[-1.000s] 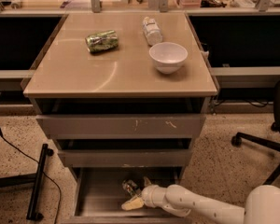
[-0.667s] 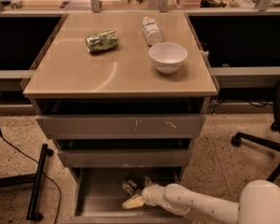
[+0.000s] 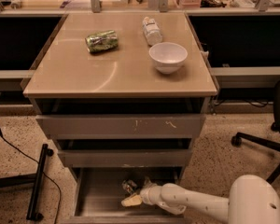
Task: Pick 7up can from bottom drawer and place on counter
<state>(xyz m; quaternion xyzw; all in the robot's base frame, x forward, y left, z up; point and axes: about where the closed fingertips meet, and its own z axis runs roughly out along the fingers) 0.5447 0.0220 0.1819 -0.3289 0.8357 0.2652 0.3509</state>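
The bottom drawer [image 3: 99, 200] is pulled open, and its grey floor shows. A small can with a metal end, the 7up can [image 3: 129, 186], lies in it near the middle. My gripper [image 3: 133, 194] is down inside the drawer right at the can, and the white arm [image 3: 196, 203] reaches in from the lower right. I cannot tell whether the gripper holds the can. The tan counter [image 3: 107, 76] is the cabinet's top.
On the counter lie a darker green can [image 3: 101, 40], a clear plastic bottle [image 3: 152, 30] and a white bowl [image 3: 168, 56]. The two upper drawers stand slightly open. An office chair base [image 3: 261, 143] is at the right, and a black stand [image 3: 37, 183] with a cable is at the left.
The arm's white body has shifted slightly left. The gripper stays at the can in the bottom drawer.
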